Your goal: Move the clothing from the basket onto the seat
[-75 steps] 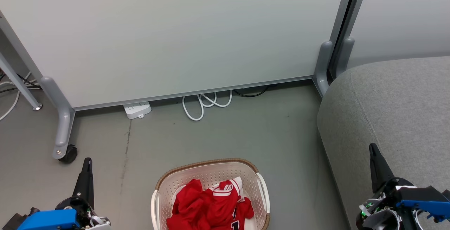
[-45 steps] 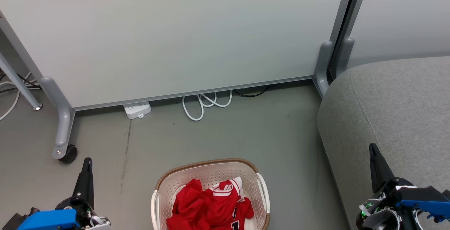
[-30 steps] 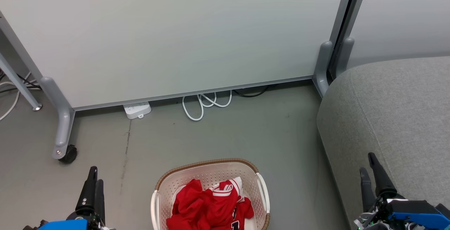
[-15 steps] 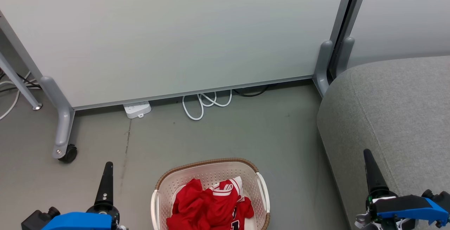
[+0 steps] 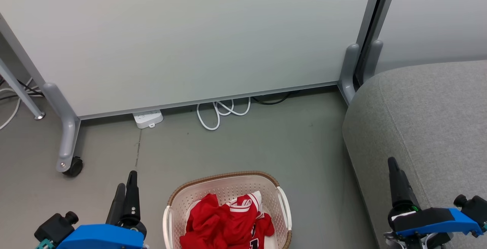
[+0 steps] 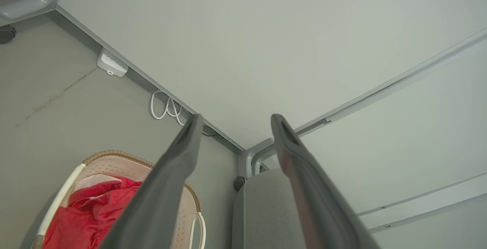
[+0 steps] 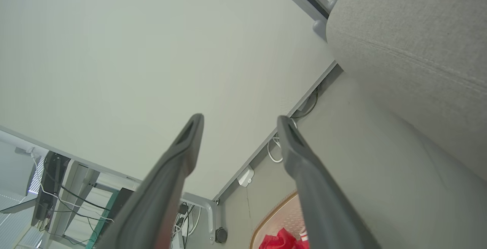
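Note:
The clothing (image 5: 228, 222), bright red jersey fabric with white striped trim, lies bunched in the basket (image 5: 224, 175), a cream perforated tub with a brown rim on the floor at bottom centre. The grey seat (image 5: 430, 119) rises at the right. My left gripper (image 5: 127, 178) stands just left of the basket, fingers pointing up. In the left wrist view this gripper (image 6: 234, 117) is open and empty, beside the basket. My right gripper (image 5: 392, 163) hovers by the seat's front edge. In the right wrist view it (image 7: 239, 118) is open and empty beside the seat (image 7: 411, 39).
A pale partition panel (image 5: 190, 39) closes off the back, on a grey wheeled foot (image 5: 70, 165). A white power strip (image 5: 148, 118) and a looped white cable (image 5: 220, 114) lie at its base. A slanted metal leg (image 5: 23, 96) stands far left. Bare grey floor lies between basket and seat.
My left gripper has moved right, closer to the basket, and turned on its wrist. My right gripper has shifted slightly left and rolled. Both have opened; basket and clothing are unmoved.

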`<state>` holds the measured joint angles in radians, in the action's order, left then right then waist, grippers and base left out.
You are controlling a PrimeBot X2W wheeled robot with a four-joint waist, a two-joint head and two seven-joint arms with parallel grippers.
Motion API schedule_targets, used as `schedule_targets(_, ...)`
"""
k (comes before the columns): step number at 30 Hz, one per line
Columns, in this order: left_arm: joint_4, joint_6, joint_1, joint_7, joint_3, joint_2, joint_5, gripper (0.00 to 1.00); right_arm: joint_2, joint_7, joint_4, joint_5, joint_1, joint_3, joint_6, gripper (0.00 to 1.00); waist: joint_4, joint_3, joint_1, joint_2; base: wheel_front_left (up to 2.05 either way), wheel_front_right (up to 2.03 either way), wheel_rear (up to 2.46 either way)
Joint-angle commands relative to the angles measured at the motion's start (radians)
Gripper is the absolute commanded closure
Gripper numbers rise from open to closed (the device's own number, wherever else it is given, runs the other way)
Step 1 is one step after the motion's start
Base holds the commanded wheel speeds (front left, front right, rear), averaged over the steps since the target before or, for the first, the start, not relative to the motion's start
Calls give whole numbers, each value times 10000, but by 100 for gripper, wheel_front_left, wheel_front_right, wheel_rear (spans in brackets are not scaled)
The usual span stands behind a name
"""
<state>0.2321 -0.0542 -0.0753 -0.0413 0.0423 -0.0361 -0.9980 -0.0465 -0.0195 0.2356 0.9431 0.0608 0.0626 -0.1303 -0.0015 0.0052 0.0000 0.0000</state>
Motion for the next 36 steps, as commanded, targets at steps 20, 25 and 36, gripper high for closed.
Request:
schedule_targets(20,83,245,-415,-730,662,-120,2782,0,-41,-610,-396,-3026,206,-111,-4,0,-18,6,0,0,0,0,0)
schedule_targets(25,160,317,-423,-878,810,-123,3304,0,-43,-651,-446,-3658,167,-115,-5,0,-2,8,0,0,0,0,0)
schedule_targets(36,175,505,-521,-1170,977,-131,4489,0,-46,-794,-540,-4922,154,-183,-4,0,16,34,0,0,0,0,0)
